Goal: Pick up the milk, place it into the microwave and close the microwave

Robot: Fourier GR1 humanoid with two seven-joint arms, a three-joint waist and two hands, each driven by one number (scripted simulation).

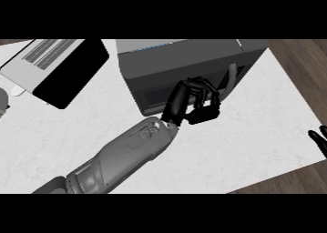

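Left hand [192,102] against microwave [186,68] door, fingers curled, milk unseen, right hand [325,143] resting open.

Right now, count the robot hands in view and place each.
2. The left hand is against the microwave door, fingers curled. The right hand rests open at the right edge.

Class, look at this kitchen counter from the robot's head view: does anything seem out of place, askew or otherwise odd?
Nothing is spilled or damaged. One oddity: no milk shows anywhere, though the microwave looks shut, with the left hand curled against its door. The right hand rests open at the right edge. A laptop-like object sits at an angle, upper left.
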